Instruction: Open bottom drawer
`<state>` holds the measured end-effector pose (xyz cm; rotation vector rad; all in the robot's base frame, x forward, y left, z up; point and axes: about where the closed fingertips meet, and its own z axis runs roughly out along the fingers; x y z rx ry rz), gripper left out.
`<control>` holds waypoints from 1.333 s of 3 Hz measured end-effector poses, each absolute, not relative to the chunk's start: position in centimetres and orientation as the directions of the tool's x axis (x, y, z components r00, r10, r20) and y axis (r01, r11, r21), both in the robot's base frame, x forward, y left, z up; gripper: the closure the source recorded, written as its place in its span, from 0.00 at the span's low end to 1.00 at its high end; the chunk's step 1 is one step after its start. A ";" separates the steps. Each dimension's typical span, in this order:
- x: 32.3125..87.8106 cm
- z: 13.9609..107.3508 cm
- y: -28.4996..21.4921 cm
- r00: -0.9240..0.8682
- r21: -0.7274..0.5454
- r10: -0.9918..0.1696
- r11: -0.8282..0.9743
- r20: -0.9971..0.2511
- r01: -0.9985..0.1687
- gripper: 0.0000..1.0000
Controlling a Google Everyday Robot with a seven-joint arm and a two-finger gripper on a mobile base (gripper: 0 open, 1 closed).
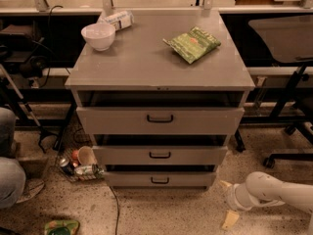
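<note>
The grey cabinet has three drawers. The bottom drawer (159, 179) has the slimmest front and a small dark loop handle (160, 180) at its centre; it looks shut or nearly so. Above it are the mid-sized drawer (160, 155) and the tallest top drawer (160, 120). My gripper (227, 203) is low at the right of the cabinet, just above the floor, on a white arm (274, 190) that enters from the right. Its two cream fingers are spread apart and empty. It is to the right of the bottom drawer and not touching it.
A white bowl (98, 35), a white bottle (117, 19) and a green bag (192, 43) lie on the cabinet top. Cans and a cup (80, 163) sit on the floor at the left. A cable (116, 212) runs across the floor. A chair base (288, 155) stands right.
</note>
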<state>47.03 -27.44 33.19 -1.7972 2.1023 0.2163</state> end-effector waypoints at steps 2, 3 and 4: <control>48.3 31.1 -26.7 -0.069 -0.165 -0.928 0.138 -0.366 -0.977 0.00; 50.8 27.5 -24.9 0.034 -0.232 -0.937 0.051 -0.349 -0.971 0.00; 52.8 24.5 -22.7 0.095 -0.266 -0.938 -0.004 -0.332 -0.964 0.00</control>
